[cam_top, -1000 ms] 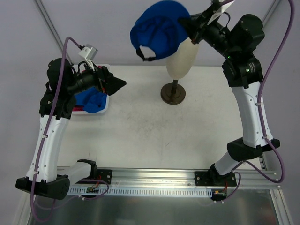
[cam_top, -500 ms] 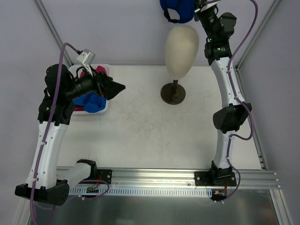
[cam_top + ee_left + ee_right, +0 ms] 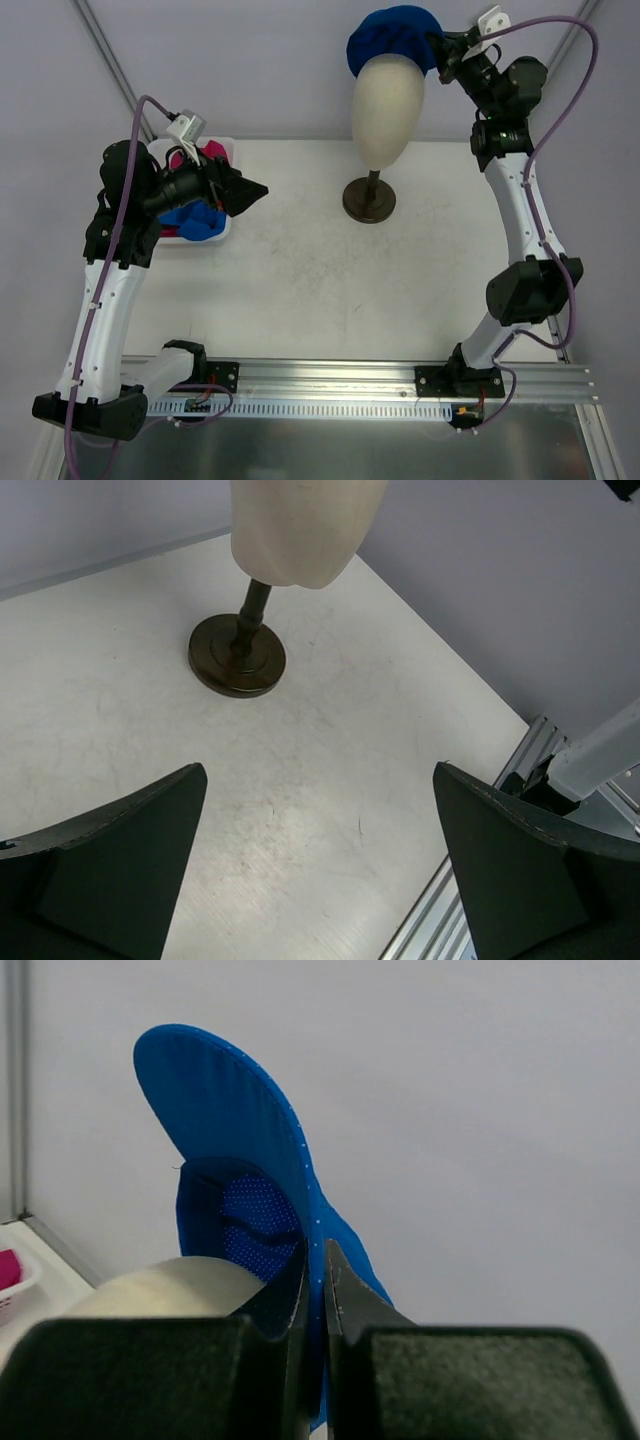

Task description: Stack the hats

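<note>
Cap [image 3: 238, 1130] pinched in right tool [image 3: 313, 1260], over mannequin head [image 3: 388, 110].

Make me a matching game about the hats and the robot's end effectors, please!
Things:
1. held blue hat
2. pink hat
3. left end effector
4. right end effector

Places or states:
A. in the white basket
B. open, empty
C. over the top of the mannequin head
D. shut on a hat

Pairs: 1-C, 2-A, 3-B, 4-D
</note>
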You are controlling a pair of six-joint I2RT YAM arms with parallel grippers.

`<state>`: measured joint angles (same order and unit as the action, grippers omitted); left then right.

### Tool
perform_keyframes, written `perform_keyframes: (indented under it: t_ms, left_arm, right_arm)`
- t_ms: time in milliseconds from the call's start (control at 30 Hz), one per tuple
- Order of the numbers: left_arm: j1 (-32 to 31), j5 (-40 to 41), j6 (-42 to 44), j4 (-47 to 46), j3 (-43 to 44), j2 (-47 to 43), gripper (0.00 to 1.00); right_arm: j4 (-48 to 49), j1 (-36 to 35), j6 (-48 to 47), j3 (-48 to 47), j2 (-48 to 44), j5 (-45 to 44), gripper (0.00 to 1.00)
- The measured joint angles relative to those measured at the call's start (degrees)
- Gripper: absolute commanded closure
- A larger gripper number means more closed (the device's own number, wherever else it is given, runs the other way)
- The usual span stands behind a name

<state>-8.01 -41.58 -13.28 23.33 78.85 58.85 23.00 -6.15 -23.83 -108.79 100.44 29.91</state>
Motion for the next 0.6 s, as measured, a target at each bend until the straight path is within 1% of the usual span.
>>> perform_keyframes:
  t_ms: [133,267,467,600]
  left_arm:
    - [0.0,-0.3,0.0,0.0,-0.1,-0.1,0.01]
    - [0.0,-0.4,0.0,0.0,-0.1,-0.1,0.01]
    - [0.0,-0.5,0.3,0.0,1.4,0.7,0.01]
    - [0.0,-0.9,0.3,-0.1,2.1,1.3,0.01]
  right_arm:
    - [3.5,-0.4,0.2,6.8,-8.4,5.0,1.0]
    - [6.5,-0.7,-2.1,11.8,-13.4,8.8,1.0]
    - [7.8,-1.0,-7.4,20.0,-16.5,12.5,1.0]
    - [8.0,-1.1,-12.0,24.9,-17.2,13.0,1.0]
